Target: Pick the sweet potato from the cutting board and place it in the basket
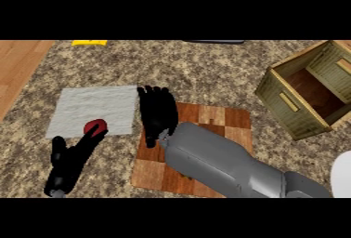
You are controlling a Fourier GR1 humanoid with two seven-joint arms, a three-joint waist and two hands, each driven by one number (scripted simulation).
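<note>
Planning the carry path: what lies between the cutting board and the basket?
In the head view, only bare speckled counter separates the cutting board from the basket.

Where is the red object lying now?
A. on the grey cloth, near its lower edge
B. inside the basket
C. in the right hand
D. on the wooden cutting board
A: the red object lies on the grey cloth, beside the left hand.

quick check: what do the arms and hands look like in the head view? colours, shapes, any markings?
The right forearm is a bulky, smooth grey shell with rounded edges, stepping to a darker grey segment near the picture's lower edge. The right hand is plain black with slender fingers and a small pale metallic fitting at the wrist. The left hand is likewise black. No cables, labels or markings are visible.
</note>
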